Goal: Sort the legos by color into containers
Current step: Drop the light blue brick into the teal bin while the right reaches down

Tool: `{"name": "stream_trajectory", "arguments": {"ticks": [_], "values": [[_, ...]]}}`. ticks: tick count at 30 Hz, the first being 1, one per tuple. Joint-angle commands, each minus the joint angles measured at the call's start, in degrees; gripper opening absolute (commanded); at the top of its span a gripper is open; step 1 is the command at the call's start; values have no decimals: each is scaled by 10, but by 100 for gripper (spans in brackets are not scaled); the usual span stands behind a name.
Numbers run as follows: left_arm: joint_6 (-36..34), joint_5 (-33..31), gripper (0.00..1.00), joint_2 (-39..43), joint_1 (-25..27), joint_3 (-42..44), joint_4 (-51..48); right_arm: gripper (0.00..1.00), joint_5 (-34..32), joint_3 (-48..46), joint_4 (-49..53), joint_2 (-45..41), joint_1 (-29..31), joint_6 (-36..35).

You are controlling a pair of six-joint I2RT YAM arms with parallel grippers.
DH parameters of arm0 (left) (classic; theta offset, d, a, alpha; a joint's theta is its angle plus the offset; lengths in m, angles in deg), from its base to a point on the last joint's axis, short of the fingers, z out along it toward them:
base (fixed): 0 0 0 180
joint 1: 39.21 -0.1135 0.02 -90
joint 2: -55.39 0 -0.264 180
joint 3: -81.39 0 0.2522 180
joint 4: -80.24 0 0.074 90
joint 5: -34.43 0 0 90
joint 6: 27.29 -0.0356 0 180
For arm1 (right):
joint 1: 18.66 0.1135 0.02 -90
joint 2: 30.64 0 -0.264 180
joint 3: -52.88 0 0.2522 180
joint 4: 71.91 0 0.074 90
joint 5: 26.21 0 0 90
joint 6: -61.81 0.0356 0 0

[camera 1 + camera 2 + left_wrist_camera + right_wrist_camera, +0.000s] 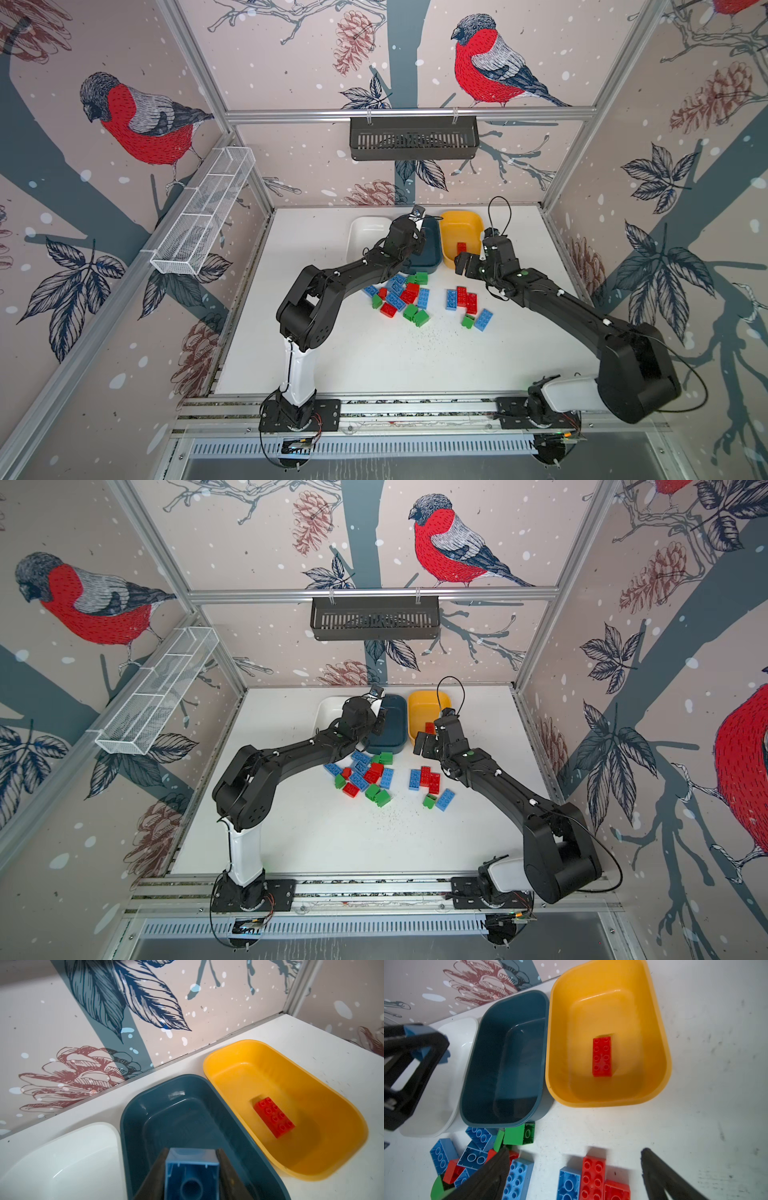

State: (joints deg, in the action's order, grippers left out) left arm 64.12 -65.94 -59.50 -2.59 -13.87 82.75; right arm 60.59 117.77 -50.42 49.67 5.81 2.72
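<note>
Bullfinch-and-pinecone wallpaper (pixel 141 120) walled in the white table (pixel 374 365) on three sides. At centre, the left gripper (pixel 191 1152) had its jaws clamped tight on a blue brick (pixel 192 1178), whose hollow underside faced the wrist camera. It held the brick above the near end of the dark teal tub (pixel 133 1109).

The right gripper (pixel 573 1155) stood with its jaws spread wide and nothing between them. It hung over the table just in front of the yellow tub (pixel 662 1047).

One oblong red brick (pixel 602 1056) lay studs-up on the floor of the yellow tub. The white tub (pixel 62 1147) sat on the teal tub's other side (the three stood side by side along the back wall).

Loose legos remained on the table in both top views. The larger heap (pixel 401 295) of blue, red and green pieces lay in front of the teal tub, partly under the left arm. A smaller group (pixel 467 305) lay to its right, below the right gripper.

A black slotted basket (pixel 413 143) hung from the rear rail. A white mesh tray (pixel 203 212) ran along the left rail.
</note>
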Motion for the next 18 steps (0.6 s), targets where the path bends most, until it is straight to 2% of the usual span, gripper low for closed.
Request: {"name": "stream_trajectory", "arguments": {"ticks": [1,2,4,7,12,15,18], "values": [[64,-61,25,-24,-1,-47,-78,97,-3,15,13,18,17,5],[69,-65,29,-31,-1,-62,-95,97,-4,20,18,24,21,4],[81,-70,46,-39,-1,-88,-129,96,-8,30,24,34,32,2],[89,-63,65,-26,-1,-89,-142,96,-17,38,30,45,45,2],[104,-49,81,42,-1,-19,-86,96,-12,50,46,61,60,13],[119,-63,97,88,-1,25,-62,96,-21,62,72,74,71,15],[127,-83,97,132,-1,66,-49,95,-15,58,81,79,83,30]]}}
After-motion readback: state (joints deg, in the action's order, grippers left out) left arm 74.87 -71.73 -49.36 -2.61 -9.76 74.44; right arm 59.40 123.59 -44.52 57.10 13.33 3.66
